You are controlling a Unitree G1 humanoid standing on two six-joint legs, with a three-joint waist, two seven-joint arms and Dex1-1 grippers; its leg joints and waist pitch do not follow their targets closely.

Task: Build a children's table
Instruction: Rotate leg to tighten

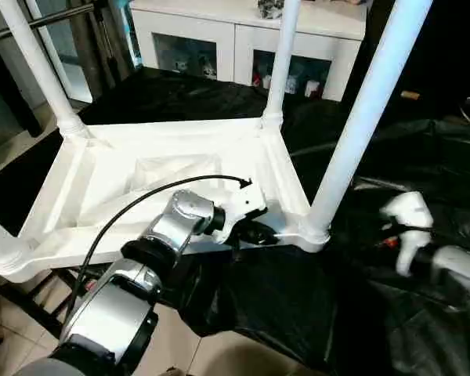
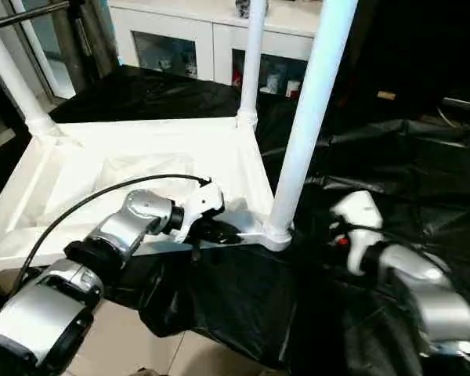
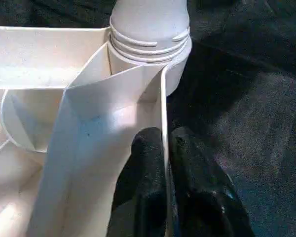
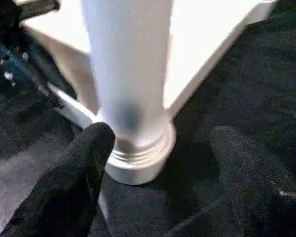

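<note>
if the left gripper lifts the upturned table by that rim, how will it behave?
Probably light: the tabletop looks like thin ribbed plastic. The rim wall pinched by the left gripper is thin, so it may flex. With tall legs up, it would likely tilt and swing.

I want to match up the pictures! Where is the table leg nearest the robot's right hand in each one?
Left eye view: the near right leg slants up from the tabletop's near right corner, right of centre.
Right eye view: it rises just right of centre.
Left wrist view: its threaded base sits at the top.
Right wrist view: it stands centre, beyond the right gripper.
Shared landmark: the corner socket that holds it.
</note>
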